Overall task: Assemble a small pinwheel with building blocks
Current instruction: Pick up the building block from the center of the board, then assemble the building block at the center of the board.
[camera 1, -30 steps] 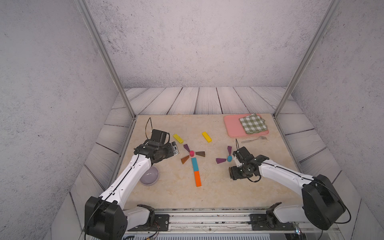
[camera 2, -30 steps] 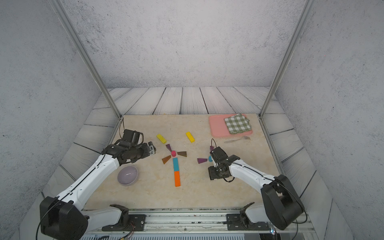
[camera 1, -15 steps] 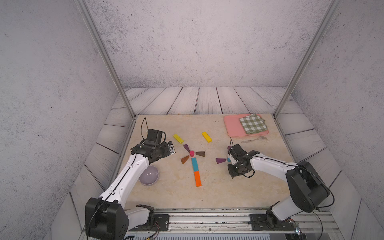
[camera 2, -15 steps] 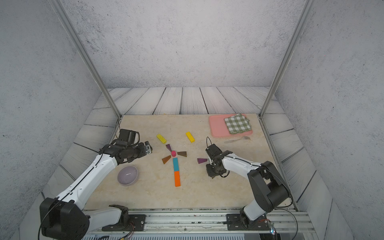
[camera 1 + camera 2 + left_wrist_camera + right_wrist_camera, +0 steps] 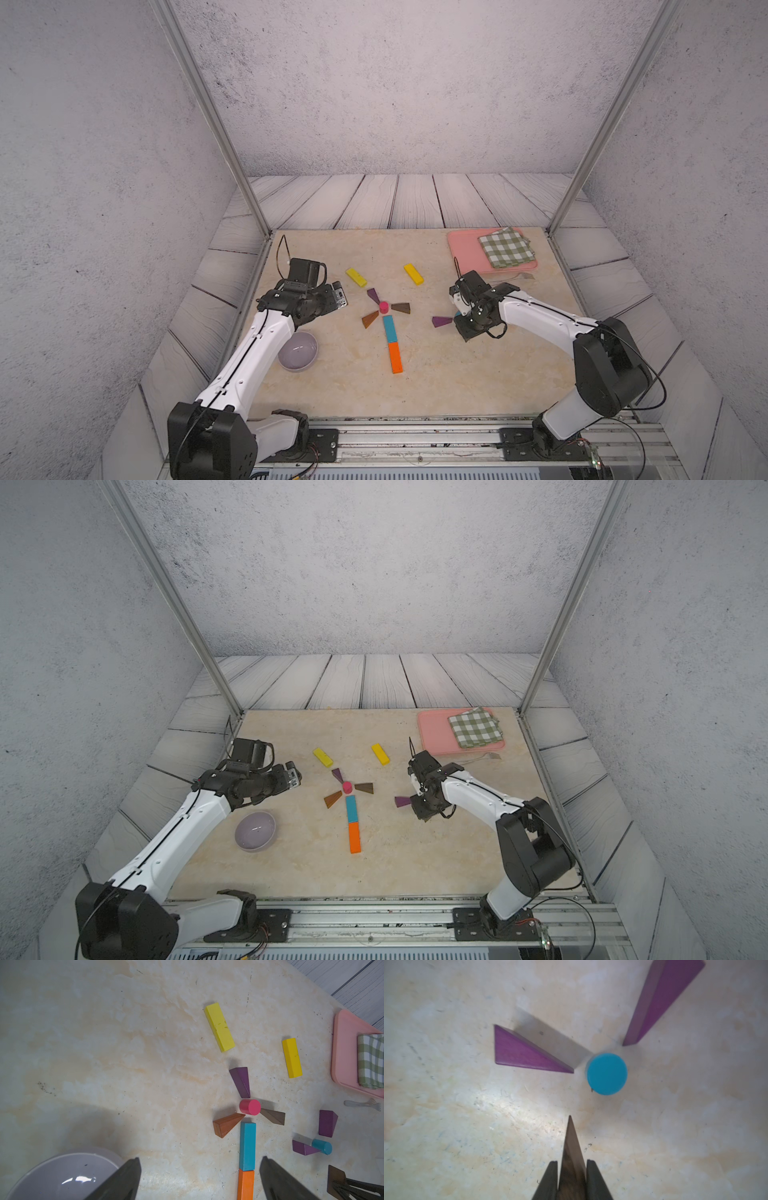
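A pink cylinder [image 5: 383,307] has a purple wedge [image 5: 373,295] and two brown wedges [image 5: 401,308] fanned around it. A teal bar [image 5: 389,328] and an orange bar [image 5: 395,357] run in line below it. Two yellow bars [image 5: 356,277] lie loose further back. My right gripper [image 5: 571,1161] is shut on a dark brown wedge [image 5: 571,1142], whose tip points at a blue cylinder [image 5: 607,1073] flanked by two purple wedges [image 5: 521,1054]. My left gripper [image 5: 200,1158] hovers open and holds nothing, left of the pink pinwheel.
A lilac bowl [image 5: 297,351] sits at the front left under my left arm. A pink tray [image 5: 465,249] with a green checked cloth [image 5: 505,247] stands at the back right, with a fork [image 5: 519,276] beside it.
My right gripper has closed on the dark brown wedge beside the blue cylinder. My left gripper has drawn back slightly to the left, still open.
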### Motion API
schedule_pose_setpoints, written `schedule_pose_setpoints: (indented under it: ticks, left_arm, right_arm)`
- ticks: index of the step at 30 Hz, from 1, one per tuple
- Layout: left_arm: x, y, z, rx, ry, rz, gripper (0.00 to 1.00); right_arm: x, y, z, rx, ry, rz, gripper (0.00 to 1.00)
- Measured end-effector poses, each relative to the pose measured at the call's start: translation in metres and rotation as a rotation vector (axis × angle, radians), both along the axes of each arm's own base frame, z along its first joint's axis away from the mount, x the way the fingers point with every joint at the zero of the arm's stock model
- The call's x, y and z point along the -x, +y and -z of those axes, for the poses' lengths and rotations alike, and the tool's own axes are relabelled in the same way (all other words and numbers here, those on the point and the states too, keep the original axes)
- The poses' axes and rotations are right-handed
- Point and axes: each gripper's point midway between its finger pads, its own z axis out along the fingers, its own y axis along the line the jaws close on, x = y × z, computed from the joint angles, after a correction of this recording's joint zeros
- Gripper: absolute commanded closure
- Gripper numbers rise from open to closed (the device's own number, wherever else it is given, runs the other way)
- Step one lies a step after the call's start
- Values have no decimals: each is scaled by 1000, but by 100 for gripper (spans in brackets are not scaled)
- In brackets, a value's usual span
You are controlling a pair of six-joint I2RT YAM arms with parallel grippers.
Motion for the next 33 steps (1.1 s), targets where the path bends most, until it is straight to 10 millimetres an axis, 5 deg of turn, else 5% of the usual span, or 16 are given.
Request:
schedule_pose_setpoints:
  ticks: [15,33]
  left_arm:
    - [3,-2,5,67,11,12,4]
    - [-2,1,1,110,-4,-2,4]
  right_arm:
    - [-13,-39,-22,4,-60,-291,100]
    - [-24,-41,30,76,13,-380,100]
